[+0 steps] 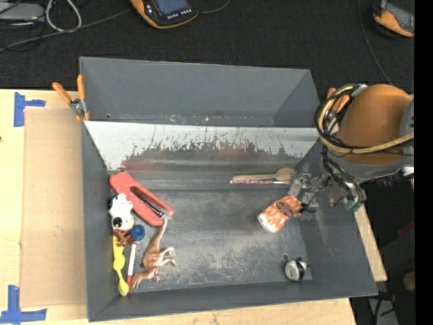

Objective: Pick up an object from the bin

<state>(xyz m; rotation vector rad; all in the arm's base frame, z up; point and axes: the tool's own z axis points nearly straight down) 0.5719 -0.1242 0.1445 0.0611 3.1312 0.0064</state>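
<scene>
Orange cover and cables hide the wrist above the claw; toys in the left heap overlap, indistinct.

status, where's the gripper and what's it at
Gripper at right of bin, against the upper end of the orange-and-white crumpled packet. Wooden spoon close behind. Small round metal piece near front wall, apart.

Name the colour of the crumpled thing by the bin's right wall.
The crumpled thing is mottled orange and white, camera view.
</scene>
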